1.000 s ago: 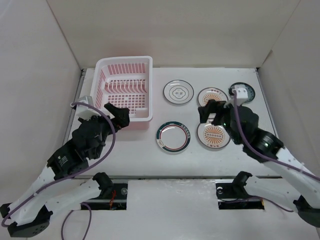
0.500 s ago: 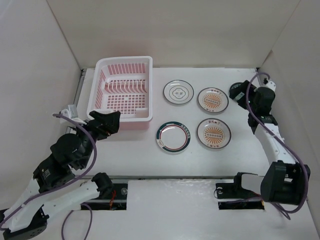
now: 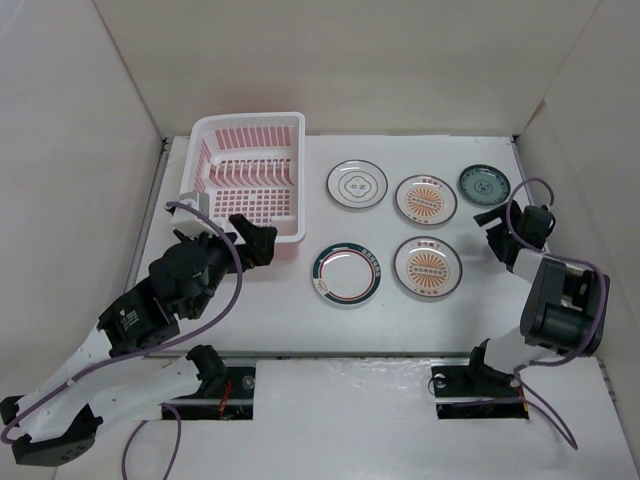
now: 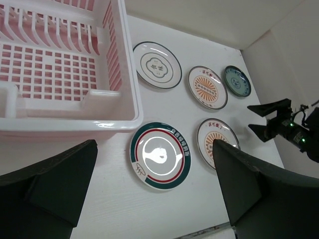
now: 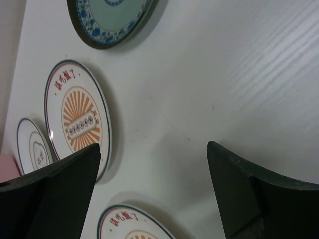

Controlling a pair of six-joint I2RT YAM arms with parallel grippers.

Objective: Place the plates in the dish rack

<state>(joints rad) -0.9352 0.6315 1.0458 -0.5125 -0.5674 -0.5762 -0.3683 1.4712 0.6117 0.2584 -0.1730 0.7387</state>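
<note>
Plates [image 3: 348, 274] flat on table [image 3: 400, 325], between left pincer [image 3: 258, 238] and right pincer [image 4: 251, 118]; both wide apart, empty.

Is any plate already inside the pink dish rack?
No, the dish rack holds nothing; only its own pink bars and floor show inside.

Dish rack [image 4: 75, 123] partly beyond frame edge
</note>
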